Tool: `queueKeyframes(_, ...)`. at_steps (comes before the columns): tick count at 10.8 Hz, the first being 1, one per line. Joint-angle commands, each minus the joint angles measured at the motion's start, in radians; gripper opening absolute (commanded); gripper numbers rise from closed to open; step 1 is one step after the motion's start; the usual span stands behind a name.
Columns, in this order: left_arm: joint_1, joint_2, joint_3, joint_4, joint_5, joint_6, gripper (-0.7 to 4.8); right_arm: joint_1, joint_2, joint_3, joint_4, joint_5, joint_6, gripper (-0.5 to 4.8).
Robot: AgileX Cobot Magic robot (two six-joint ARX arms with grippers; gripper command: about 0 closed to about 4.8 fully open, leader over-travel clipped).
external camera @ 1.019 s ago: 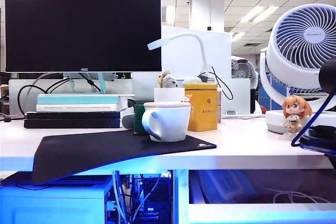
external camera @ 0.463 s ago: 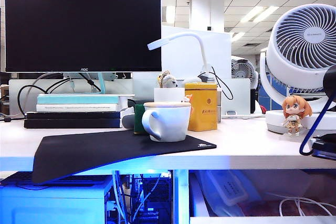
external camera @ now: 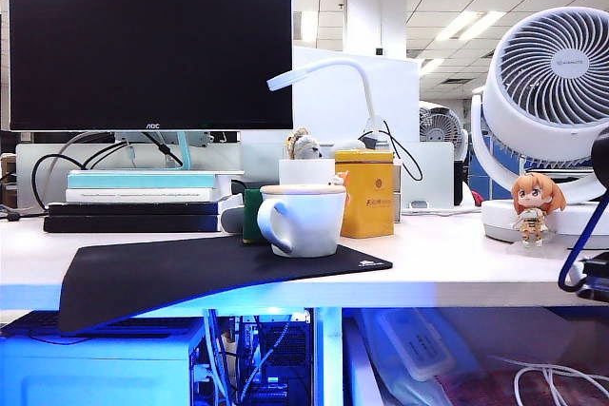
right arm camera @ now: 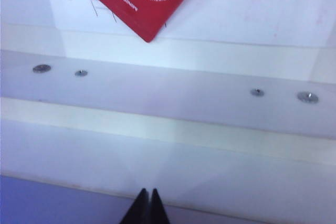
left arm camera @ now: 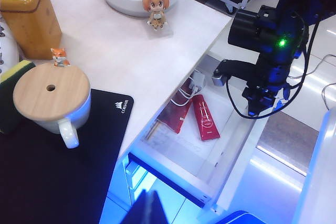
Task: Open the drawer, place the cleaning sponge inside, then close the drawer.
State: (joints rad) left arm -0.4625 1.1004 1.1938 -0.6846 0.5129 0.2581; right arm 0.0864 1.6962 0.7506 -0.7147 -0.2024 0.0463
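The drawer point(left arm camera: 210, 145) was being pulled out under the table point(left arm camera: 131, 61), with the right gripper point(right arm camera: 147, 199) clenched empty at its front. The left gripper point(left arm camera: 144, 211), also clenched, hung above the table's front edge. The opening step was still under way; next, the sponge point(left arm camera: 11, 95) beside the mug point(left arm camera: 52, 100) needed fetching.

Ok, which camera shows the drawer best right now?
The left wrist view: it shows the drawer pulled out, with red packets inside and the right tool at its front. The right wrist view sees only the front panel and part of a red packet up close. The exterior view catches just part of its inside.
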Motion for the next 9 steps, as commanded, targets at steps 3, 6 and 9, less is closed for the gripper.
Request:
queueKeyframes(3,0.0,-0.003,0.005,0.013,0.007,0.005,-0.05,0.0,-0.001,-0.001,-0.121,-0.001,-0.026,-0.05)
queueKeyframes(6,0.0,-0.003,0.005,0.013,0.007,0.005,-0.06,0.0,-0.001,-0.001,-0.163,0.0,-0.029,-0.05)
queueKeyframes(9,0.0,-0.003,0.005,0.012,0.007,0.004,-0.05,0.0,-0.009,0.002,-0.044,-0.01,-0.029,-0.05)
